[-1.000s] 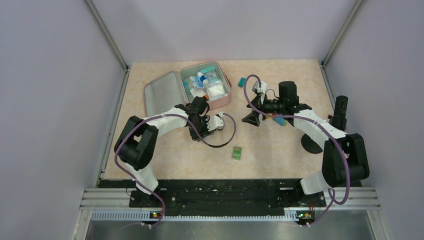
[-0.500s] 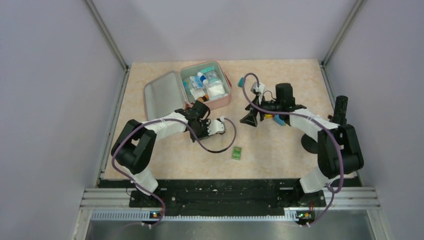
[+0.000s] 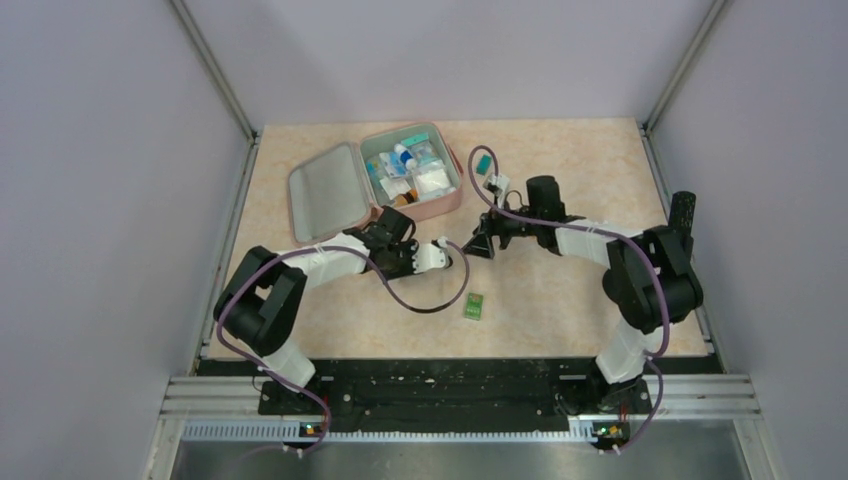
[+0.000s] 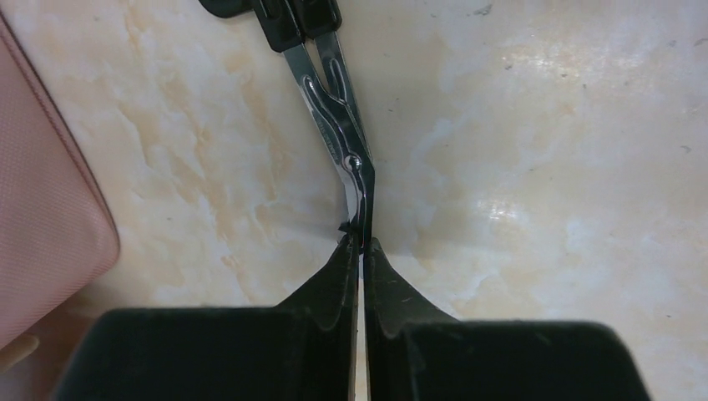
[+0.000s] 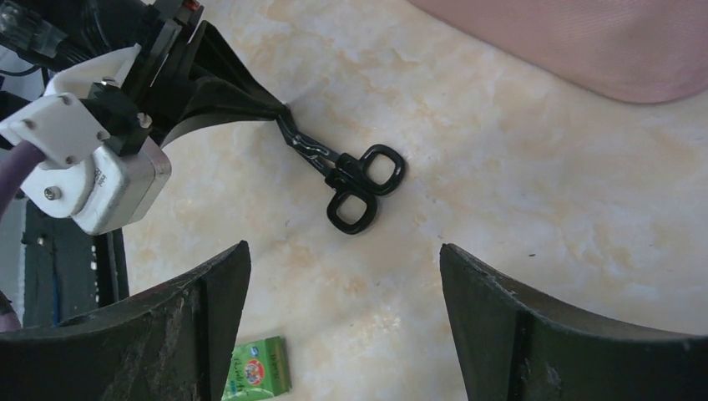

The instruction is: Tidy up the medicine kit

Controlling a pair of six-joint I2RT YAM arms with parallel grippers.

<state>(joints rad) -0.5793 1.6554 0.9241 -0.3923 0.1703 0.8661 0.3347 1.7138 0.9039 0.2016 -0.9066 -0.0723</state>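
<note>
Scissors [image 4: 338, 142] are lying on the table [image 3: 560, 290], and your left gripper [image 4: 361, 251] is pinching the tip of their blades, with its fingers squeezed tight on the metal; the black handle loops are pointing away from that gripper; your right gripper [image 5: 342, 251] is hanging low over the table with its fingers spread wide, holding nothing, and the loops are sitting just in front of it; the medicine kit [image 3: 325, 190] is lying open at the back of the table, a bit to the left, just behind your left gripper; its lid is lying flat on the left and its tray is packed with small white and blue things; a small green packet [image 3: 474, 305] is lying nearer the front, apart from both grippers; a little teal block [image 3: 484, 162] is sitting just to the right of the kit.
</note>
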